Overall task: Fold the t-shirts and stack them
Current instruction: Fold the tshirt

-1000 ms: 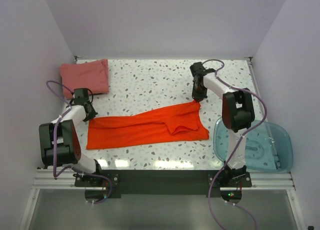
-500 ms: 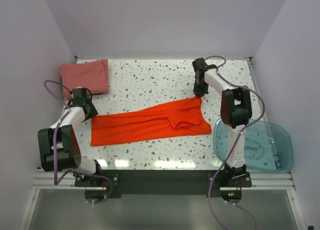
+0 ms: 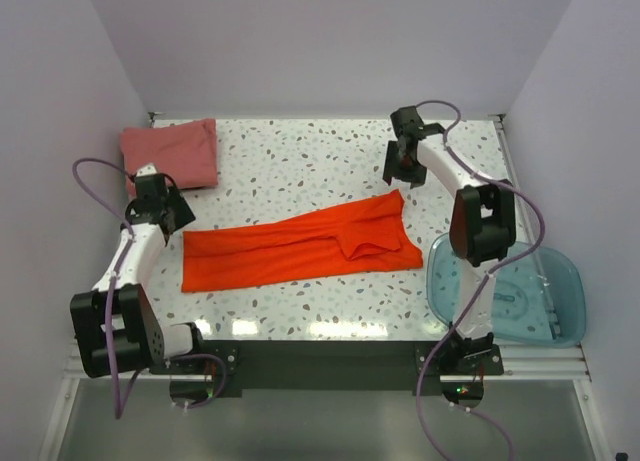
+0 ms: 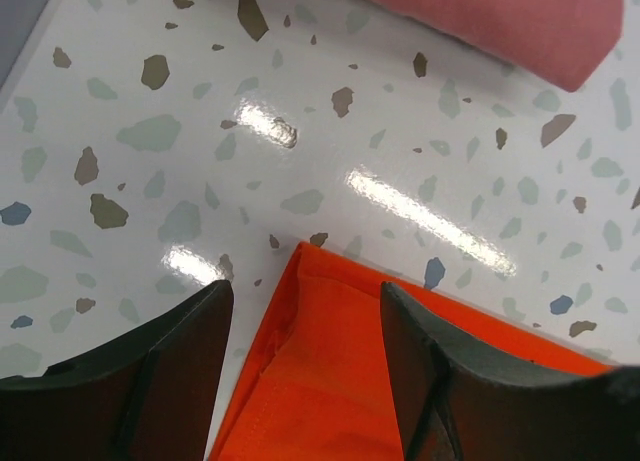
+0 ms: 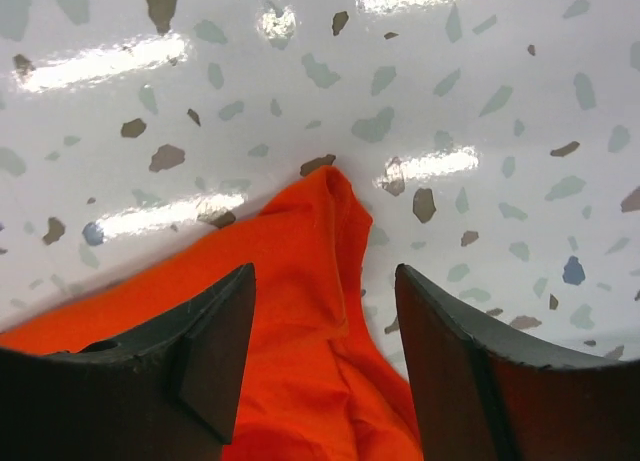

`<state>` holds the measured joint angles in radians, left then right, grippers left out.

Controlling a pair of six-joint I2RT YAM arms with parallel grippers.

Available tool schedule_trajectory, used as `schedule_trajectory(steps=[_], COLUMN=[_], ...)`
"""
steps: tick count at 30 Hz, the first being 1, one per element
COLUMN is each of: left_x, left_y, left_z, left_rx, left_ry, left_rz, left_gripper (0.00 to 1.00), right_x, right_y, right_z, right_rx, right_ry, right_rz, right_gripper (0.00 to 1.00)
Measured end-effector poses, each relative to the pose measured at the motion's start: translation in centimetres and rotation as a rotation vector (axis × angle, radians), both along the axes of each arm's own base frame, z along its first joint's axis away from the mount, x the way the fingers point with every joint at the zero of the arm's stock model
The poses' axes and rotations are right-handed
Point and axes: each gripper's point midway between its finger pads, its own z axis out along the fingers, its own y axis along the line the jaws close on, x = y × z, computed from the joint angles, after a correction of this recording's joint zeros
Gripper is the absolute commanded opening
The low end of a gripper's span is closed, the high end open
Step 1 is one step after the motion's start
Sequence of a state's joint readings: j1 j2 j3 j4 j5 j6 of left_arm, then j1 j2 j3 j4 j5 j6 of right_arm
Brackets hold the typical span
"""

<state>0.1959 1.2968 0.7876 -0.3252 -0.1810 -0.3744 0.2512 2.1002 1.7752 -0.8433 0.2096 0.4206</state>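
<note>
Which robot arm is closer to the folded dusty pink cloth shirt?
Left. The left arm ends beside the pink shirt; the right arm ends far off on the other side.

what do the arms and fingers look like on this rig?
Left arm and right arm: white links, bulky black joint housings, purple cables looping alongside. Fingers are dark, matte, blunt wedges. No markings that I can make out.

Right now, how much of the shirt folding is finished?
One looks done: the pink t-shirt lies folded in the far left corner. The orange t-shirt is partway, folded into a long strip, with the left claw and right claw open over its two ends, gripping nothing. Left to do: fold it smaller and stack the two shirts.
</note>
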Motion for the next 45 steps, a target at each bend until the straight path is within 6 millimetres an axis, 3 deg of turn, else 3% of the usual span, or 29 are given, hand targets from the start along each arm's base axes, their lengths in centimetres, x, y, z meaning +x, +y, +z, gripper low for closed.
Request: schedule_trajectory(steps=[5,9,15,18,22,31,34,40,45], left_x=[1.1,2.5,2.6,2.1,1.9,1.7,1.7,1.7,1.7], left_y=[-1.5,-6.3,-14.8,-17.3,-19.5,-20.4,-20.4,-20.2,-20.2], left_z=[1.8,2.5,0.1,-1.4,-2.8,-4.2,-4.2,-4.2,-4.3], left_rx=[-0.01,-0.011,-0.063,-0.079,-0.089,-0.09,-0.089,-0.084,-0.083], left_ry=[-0.053,-0.075,-0.017,0.026,0.057,0.089,0.09,0.09,0.092], left_rz=[-0.056,-0.197,-0.415,-0.475,-0.527,-0.549,-0.549,-0.545,-0.544], left_gripper=[0.65,0.64,0.64,0.64,0.63,0.63,0.63,0.63,0.63], right_x=[-1.8,-4.9,-10.5,-13.2,-15.8,-17.2,-17.0,-16.8,-16.9], right_y=[0.2,0.7,2.7,3.1,2.9,2.3,2.5,2.7,2.8], right_z=[4.2,5.2,0.9,-1.1,-2.3,-3.2,-3.4,-3.3,-2.4], right_rx=[0.046,0.082,0.101,0.082,0.07,0.075,0.085,0.09,0.09], right_ry=[-0.087,-0.1,0.036,0.108,0.154,0.165,0.156,0.144,0.148], right_rz=[0.017,0.041,0.085,0.094,0.087,0.059,0.057,0.058,0.061], right_gripper=[0.65,0.65,0.64,0.63,0.61,0.42,0.32,0.01,0.0])
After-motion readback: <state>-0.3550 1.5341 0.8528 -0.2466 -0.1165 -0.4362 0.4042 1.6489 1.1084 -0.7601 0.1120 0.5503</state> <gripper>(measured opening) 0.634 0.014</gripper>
